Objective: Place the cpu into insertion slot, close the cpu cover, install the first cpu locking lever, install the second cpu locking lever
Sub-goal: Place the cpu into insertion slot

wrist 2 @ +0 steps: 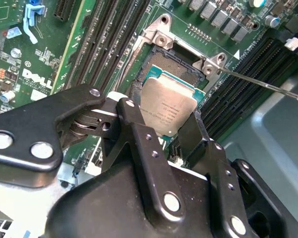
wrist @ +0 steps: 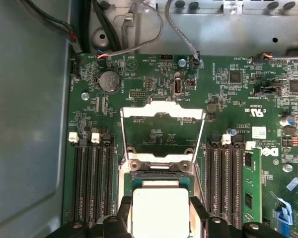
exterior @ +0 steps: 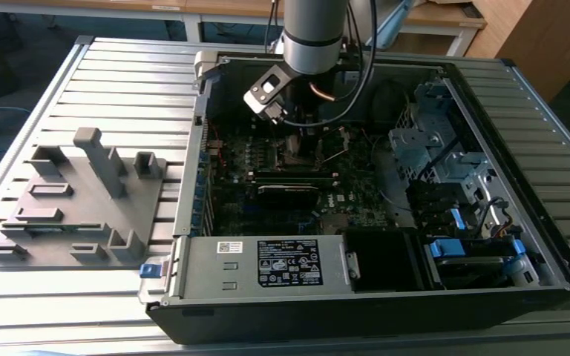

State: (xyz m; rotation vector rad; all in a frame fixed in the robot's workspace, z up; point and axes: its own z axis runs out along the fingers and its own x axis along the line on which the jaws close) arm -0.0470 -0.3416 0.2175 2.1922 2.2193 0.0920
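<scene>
My gripper (wrist 2: 166, 111) is shut on the cpu (wrist 2: 164, 99), a flat square chip with a silver-grey top, one dark finger on each side. It holds the chip low over the insertion slot (wrist 2: 175, 58), a dark square socket with a silvery rim on the green board. Whether the chip touches the socket I cannot tell. In the first wrist view the cpu (wrist: 159, 208) sits between the fingers (wrist: 124, 214) just over the insertion slot (wrist: 161, 177). The cpu cover (wrist: 161, 110) is swung open beside the socket. Two wire levers (wrist: 122, 135) stand raised. In the exterior view the arm (exterior: 310, 37) reaches into the case.
Black memory slots (wrist: 92, 178) flank the socket on both sides, one holding a green stick (wrist: 251, 186). The open computer case (exterior: 522, 282) lies on a slatted metal table (exterior: 116, 81), with drive bays on the exterior view's right. A grey fixture plate (exterior: 77, 200) lies on the exterior view's left.
</scene>
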